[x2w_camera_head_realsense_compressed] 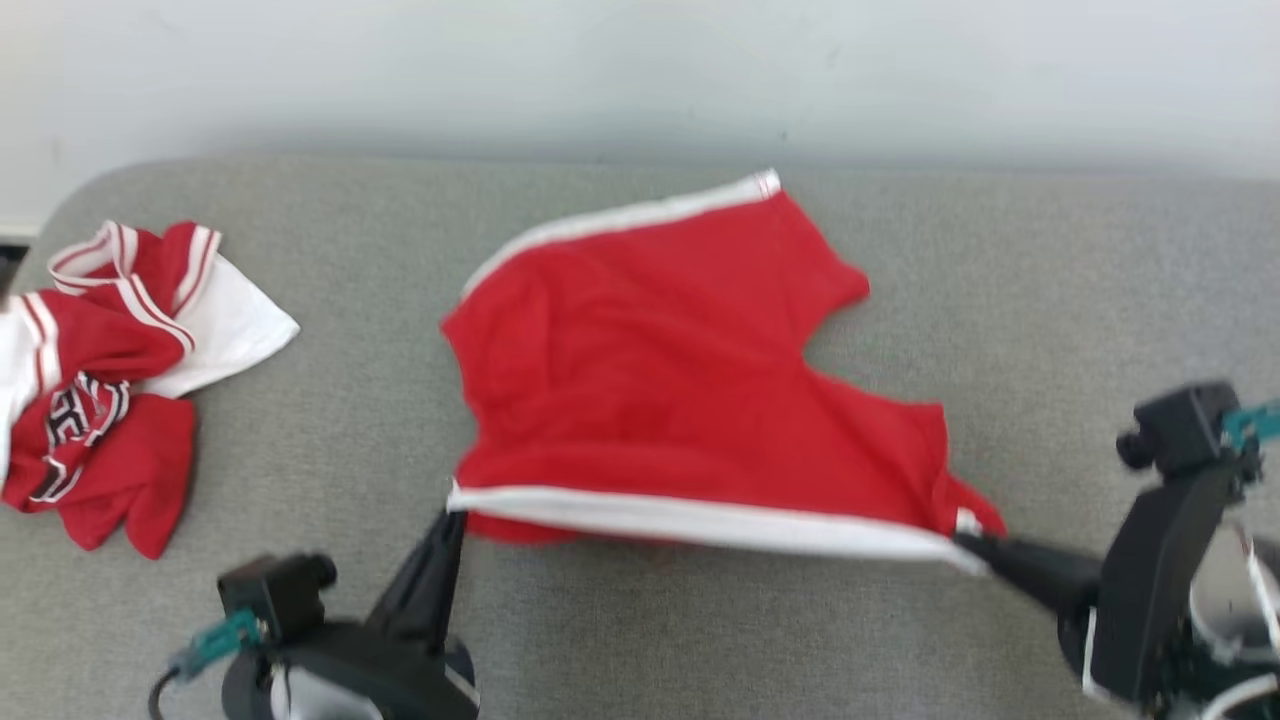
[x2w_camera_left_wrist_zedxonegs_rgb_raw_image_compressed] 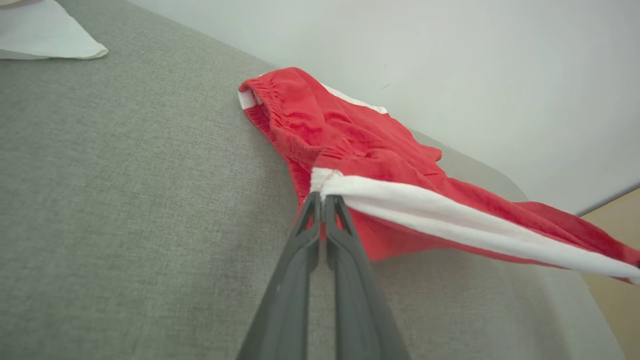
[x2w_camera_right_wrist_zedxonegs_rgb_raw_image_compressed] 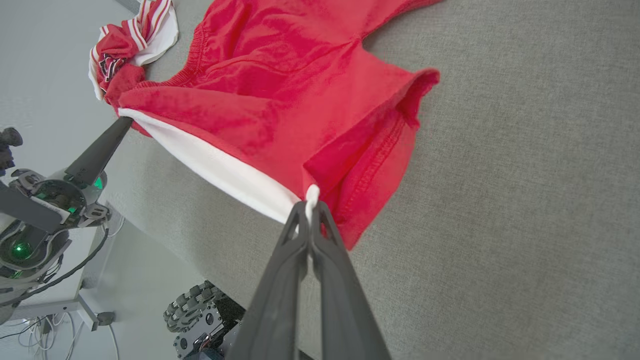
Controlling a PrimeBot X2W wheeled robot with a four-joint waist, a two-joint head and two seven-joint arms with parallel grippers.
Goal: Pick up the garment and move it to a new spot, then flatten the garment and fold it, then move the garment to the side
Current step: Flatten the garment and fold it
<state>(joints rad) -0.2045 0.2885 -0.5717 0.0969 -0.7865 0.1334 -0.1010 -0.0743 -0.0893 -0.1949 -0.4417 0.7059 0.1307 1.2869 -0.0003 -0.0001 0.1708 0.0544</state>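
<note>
Red garment (x2w_camera_head_realsense_compressed: 650, 370) (a pair of shorts, going by the elastic waist and the two leg openings) lies spread near the middle of the grey padded surface (x2w_camera_head_realsense_compressed: 1050, 300). Its far white stripe is toward the wall (x2w_camera_head_realsense_compressed: 640, 70), and its near white stripe (x2w_camera_head_realsense_compressed: 700, 520) is stretched taut between my two grippers. My left gripper (x2w_camera_head_realsense_compressed: 452, 515) is pinched tight on the waistband end of that near stripe; in my left wrist view the fingertips (x2w_camera_left_wrist_zedxonegs_rgb_raw_image_compressed: 312, 212) meet right under the bunched white cloth, and the fabric runs away from them to the right. My right gripper (x2w_camera_head_realsense_compressed: 962, 540) is clamped on the other end, at the leg hem, with a nub of white poking up between its closed tips in my right wrist view. Between the two grips the near edge is lifted a little off the surface, while the rest of the cloth rests on it. Well off to my left sits a crumpled red and white jersey (x2w_camera_head_realsense_compressed: 100, 380).
</note>
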